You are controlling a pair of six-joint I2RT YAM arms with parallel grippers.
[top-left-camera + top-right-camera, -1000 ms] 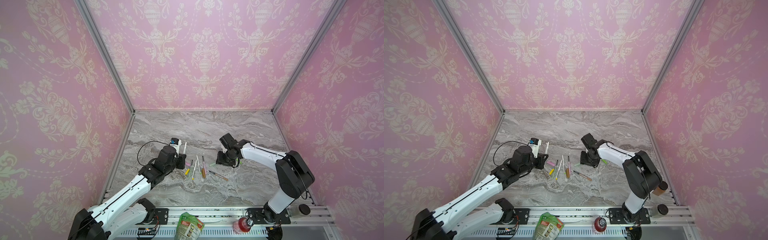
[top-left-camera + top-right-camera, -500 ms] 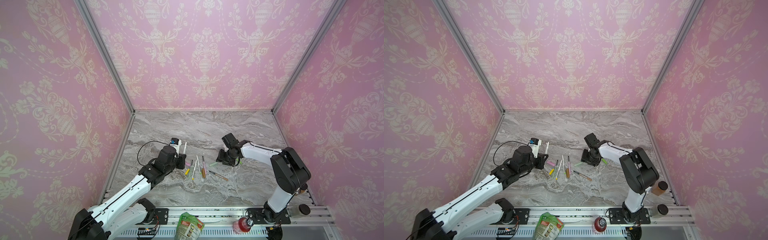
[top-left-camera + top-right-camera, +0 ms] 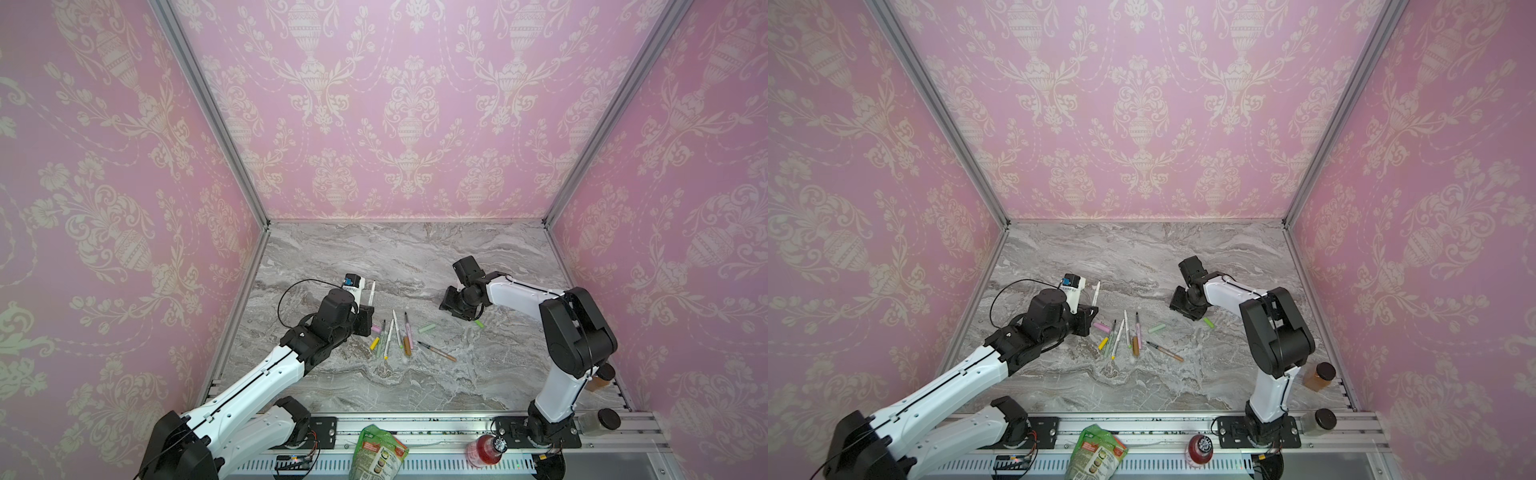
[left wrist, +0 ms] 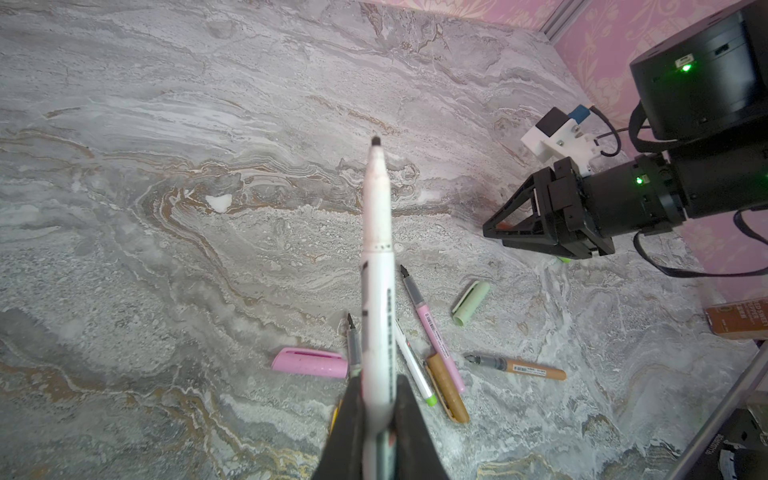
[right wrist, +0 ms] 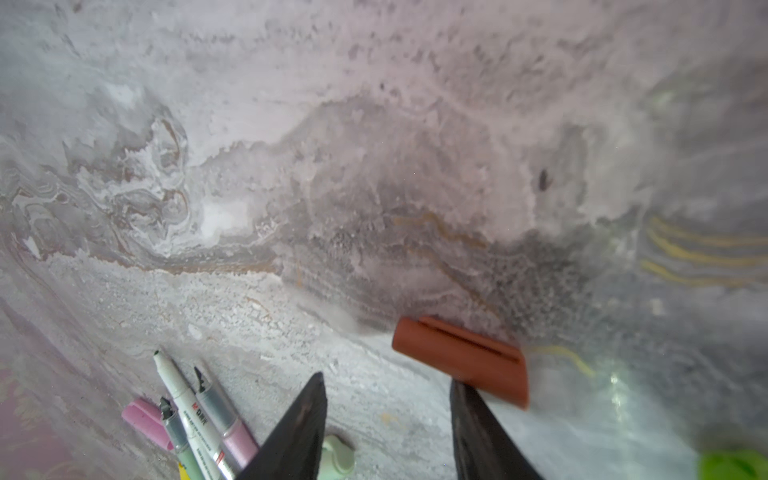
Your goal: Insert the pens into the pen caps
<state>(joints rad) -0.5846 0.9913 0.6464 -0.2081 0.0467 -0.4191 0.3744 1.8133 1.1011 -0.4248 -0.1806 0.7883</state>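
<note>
**A:** Both top views first. How far along is it?

**B:** Barely begun, I'd judge, since no pen wears a cap. The left gripper [image 3: 367, 311] is clamped on a thin white marker pen [image 3: 371, 293], raised above the grey marbled desk [image 3: 374, 257] toward its left edge. Four more bare pens [image 3: 389, 338] lie bunched mid-desk. A tan-barrelled pen [image 3: 438, 352] lies just beside them, nearer the front edge.

**A:** The caps?

**B:** Loose: a stubby pink plastic cap [image 3: 1101, 327], a yellow cap [image 3: 1103, 343], a pale green plastic cap [image 3: 1156, 328] and a lime green cap [image 3: 1208, 322] (that one by the right arm). All six pairings look left to do.

**A:** The arms?

**B:** The left arm stretches in from the front-left corner. The right arm folds its elbow high, with the right gripper [image 3: 445, 302] dipped low over the desk.

**A:** Left wrist view?

**B:** The fingers [image 4: 349, 415] pinch the white marker pen [image 4: 377, 291] on its lower barrel, and its dark tip is bare. A tan plastic cap [image 4: 446, 388] lies among the pens.

**A:** Right wrist view?

**B:** The jaws stand apart with nothing between them. A short reddish-brown plastic cap [image 5: 461, 359] lies flat at one fingertip [image 5: 478, 415] — touching or just beside, I cannot tell. It looks like the next pick.
</note>
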